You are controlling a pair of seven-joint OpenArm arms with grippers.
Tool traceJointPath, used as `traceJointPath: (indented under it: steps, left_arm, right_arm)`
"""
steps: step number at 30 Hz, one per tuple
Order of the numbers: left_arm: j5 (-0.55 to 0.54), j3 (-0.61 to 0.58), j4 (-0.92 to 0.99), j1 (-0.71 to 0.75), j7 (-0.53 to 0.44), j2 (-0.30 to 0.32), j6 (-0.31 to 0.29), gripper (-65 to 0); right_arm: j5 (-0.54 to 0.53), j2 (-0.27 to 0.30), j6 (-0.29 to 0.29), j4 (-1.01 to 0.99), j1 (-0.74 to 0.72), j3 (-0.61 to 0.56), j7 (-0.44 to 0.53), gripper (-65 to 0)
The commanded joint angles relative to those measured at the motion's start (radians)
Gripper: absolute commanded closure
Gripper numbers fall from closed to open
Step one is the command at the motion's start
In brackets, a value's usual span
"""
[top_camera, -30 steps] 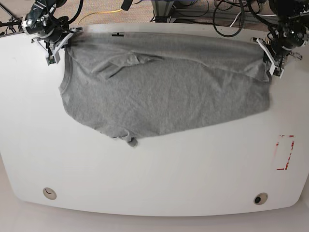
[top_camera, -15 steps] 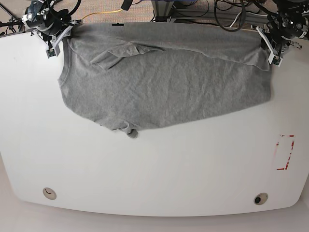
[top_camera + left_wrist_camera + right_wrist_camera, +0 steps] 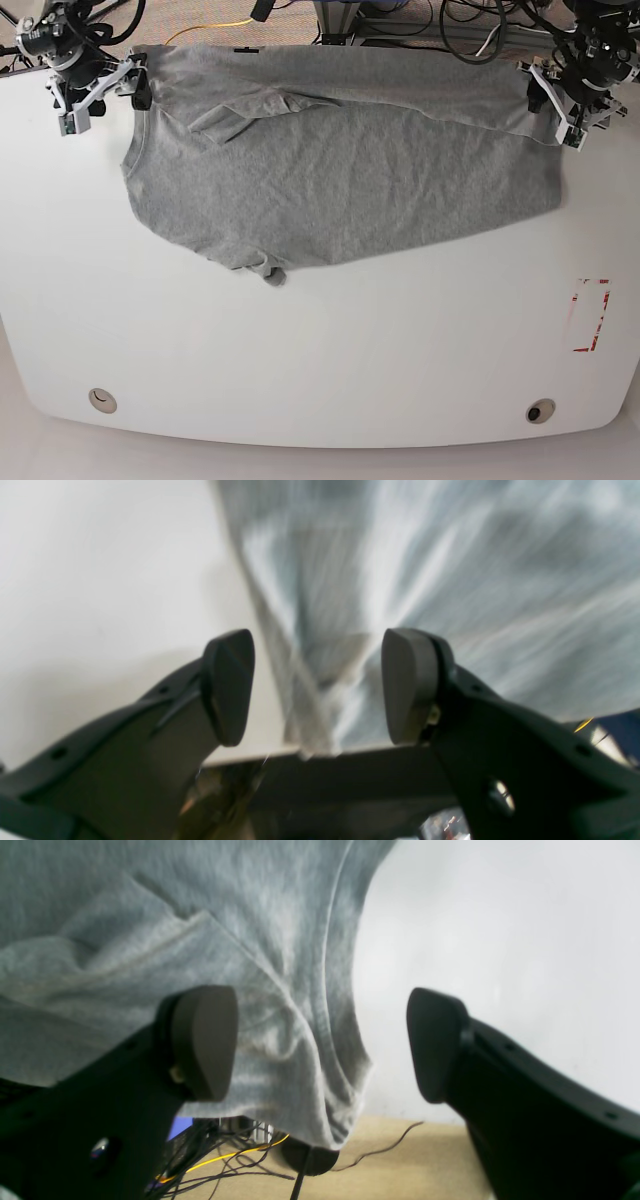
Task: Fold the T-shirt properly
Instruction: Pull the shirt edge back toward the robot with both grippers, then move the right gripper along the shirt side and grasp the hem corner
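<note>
The light grey T-shirt (image 3: 340,170) lies spread plain side up across the far half of the white table (image 3: 320,350), with one sleeve folded over near its far left. My right gripper (image 3: 103,95) stands open at the shirt's far left corner. In the right wrist view that corner of the T-shirt (image 3: 310,1050) droops loose between the spread fingers of the right gripper (image 3: 320,1045), over the table's far edge. My left gripper (image 3: 555,108) is open at the far right corner. In the left wrist view a blurred fold of the T-shirt (image 3: 450,580) lies unpinched beyond the left gripper (image 3: 317,685).
A red-marked rectangle (image 3: 590,315) sits near the table's right edge. Two round holes (image 3: 102,400) (image 3: 540,411) lie near the front edge. Cables and frame parts (image 3: 400,20) crowd the floor behind the far edge.
Both grippers have gone from shut on the shirt's far corners to open, letting the cloth go. The shirt was drawn toward the far edge, and the right gripper has risen a little.
</note>
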State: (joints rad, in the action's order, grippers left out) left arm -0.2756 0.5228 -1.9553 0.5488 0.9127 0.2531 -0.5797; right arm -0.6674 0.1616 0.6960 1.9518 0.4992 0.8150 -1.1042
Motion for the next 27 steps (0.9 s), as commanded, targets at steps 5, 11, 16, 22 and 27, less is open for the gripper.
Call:
traceJointPath:
  steps: [5,11,16,22,27]
  left_arm:
    - [-0.04,0.029,-0.022,0.004,-0.01,0.013,0.002,-37.4]
    - [-0.038,0.029,-0.02,-0.002,-0.01,0.013,0.002,-37.4]
    - [-0.035,0.026,-0.019,-0.002,-0.01,0.013,0.002,-37.4]
    - [-0.035,0.026,-0.016,-0.008,-0.01,0.013,0.002,-37.4]
    - [-0.034,0.029,-0.014,-0.037,-0.01,0.013,0.002,-37.4]
  right_arm:
    - [-0.101,0.054,0.002,0.021,-0.049,-0.154,0.014,-50.1]
    - [-0.088,0.054,0.002,0.014,-0.116,-0.29,0.014,-50.1]
    - [0.061,0.046,0.002,0.014,-0.172,-0.425,0.016,-50.1]
    - [0.26,0.023,0.002,0.014,-0.208,-0.52,0.019,-50.1]
    - [0.334,0.017,0.002,0.011,-0.208,-0.578,0.019,-50.1]
